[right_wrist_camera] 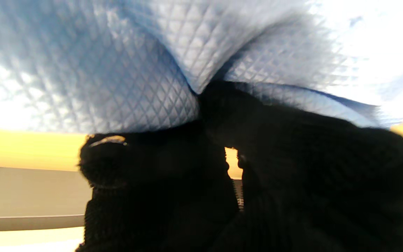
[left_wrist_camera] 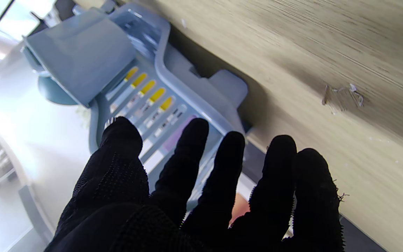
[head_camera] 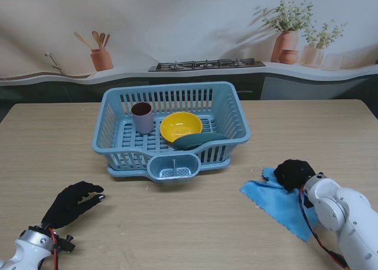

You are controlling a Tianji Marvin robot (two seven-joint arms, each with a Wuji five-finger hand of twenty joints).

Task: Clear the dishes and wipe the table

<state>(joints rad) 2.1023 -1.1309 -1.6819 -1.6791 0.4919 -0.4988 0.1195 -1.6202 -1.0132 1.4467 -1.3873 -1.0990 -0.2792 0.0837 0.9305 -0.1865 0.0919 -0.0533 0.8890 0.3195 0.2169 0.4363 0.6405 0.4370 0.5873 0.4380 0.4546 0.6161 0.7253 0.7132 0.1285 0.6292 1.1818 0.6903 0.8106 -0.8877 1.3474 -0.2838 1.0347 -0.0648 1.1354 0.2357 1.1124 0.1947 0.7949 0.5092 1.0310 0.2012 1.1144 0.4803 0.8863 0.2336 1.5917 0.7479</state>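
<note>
A blue dish rack stands mid-table and holds a mauve cup, a yellow bowl and a dark teal dish. On the table at the right lies a blue cloth. My right hand is closed on the cloth's far edge, and the right wrist view shows the quilted cloth bunched between its black fingers. My left hand hovers over the near left of the table with fingers spread and nothing in it. The left wrist view shows the rack beyond its fingers.
The rack's cutlery cup sticks out toward me. A few small crumbs lie on the wooden table top. A printed backdrop of a counter with a hob and potted plants hangs behind the table's far edge.
</note>
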